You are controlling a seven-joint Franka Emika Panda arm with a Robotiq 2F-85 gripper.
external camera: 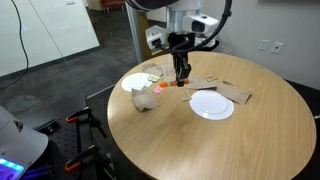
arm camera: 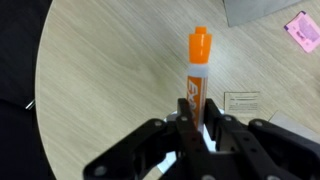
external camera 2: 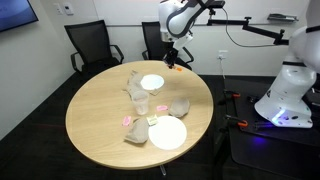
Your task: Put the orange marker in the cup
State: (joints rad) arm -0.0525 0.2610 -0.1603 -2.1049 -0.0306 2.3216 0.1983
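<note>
My gripper is shut on the orange marker, a slim orange pen with an orange cap that sticks out past the fingertips over the wooden table. In both exterior views the gripper hangs low over the table well in from the edge closest to the robot base, beside one of the two white plates. The clear cup stands upright near the middle of the table, well apart from the gripper. It does not show in the wrist view.
Two white plates lie on the round wooden table. Crumpled brown paper, a pink note and a white card lie around. Office chairs stand behind.
</note>
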